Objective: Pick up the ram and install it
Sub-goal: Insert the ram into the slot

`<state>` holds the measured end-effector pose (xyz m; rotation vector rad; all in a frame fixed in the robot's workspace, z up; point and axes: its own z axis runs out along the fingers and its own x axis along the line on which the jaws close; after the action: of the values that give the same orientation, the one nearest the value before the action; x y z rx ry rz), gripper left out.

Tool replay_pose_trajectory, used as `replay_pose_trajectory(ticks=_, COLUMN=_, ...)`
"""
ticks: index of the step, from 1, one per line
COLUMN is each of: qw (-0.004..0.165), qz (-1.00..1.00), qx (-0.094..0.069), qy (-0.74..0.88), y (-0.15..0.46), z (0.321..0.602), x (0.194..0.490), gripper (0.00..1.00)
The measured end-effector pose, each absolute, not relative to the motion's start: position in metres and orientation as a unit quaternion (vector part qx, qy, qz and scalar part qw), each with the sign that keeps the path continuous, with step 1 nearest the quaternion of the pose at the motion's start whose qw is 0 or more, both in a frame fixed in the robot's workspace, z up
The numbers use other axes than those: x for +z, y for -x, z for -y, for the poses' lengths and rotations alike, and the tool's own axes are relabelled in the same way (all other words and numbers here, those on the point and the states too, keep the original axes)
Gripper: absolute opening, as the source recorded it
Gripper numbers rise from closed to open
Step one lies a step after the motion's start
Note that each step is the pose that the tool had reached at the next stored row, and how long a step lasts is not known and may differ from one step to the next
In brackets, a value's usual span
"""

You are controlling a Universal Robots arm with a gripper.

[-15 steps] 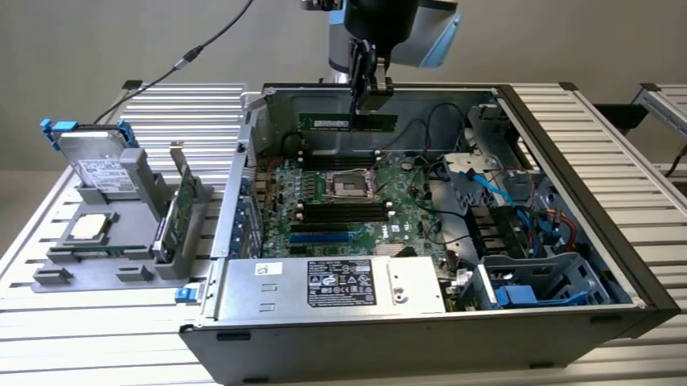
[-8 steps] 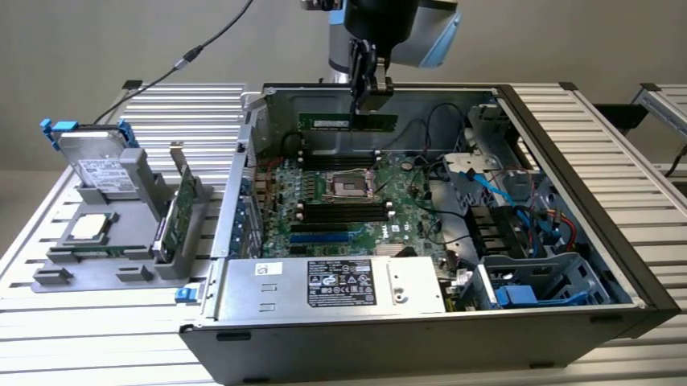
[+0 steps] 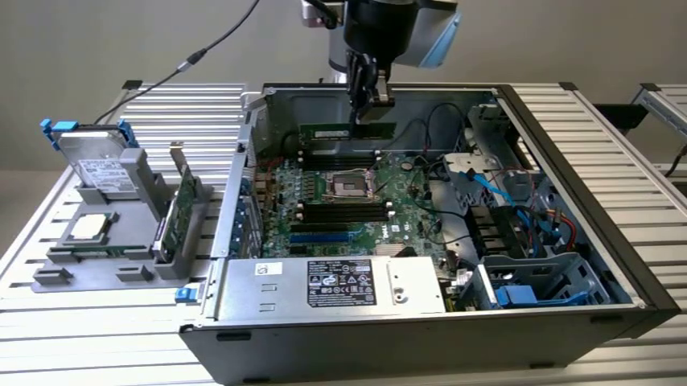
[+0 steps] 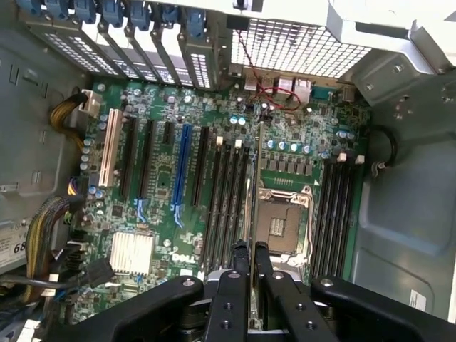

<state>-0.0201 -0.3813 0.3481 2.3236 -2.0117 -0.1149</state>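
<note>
One open case sits on your slatted surface, its motherboard facing up. Your pincer is inside the case, clenched on the ram, which it holds level, long edge down, over the slots beyond the socket.

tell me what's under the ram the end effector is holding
On the motherboard, black memory slots beside the open CPU socket lie under the ram clamped in the end effector. The ram's own edge covers the slot directly beneath it.
</note>
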Motion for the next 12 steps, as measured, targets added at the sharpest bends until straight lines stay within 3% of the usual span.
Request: replay_pose_trajectory(ticks=12, qw=0.032, qz=0.678, qx=-0.038, qy=-0.733, y=0.02, z=0.382, x=0.326, gripper=0.14)
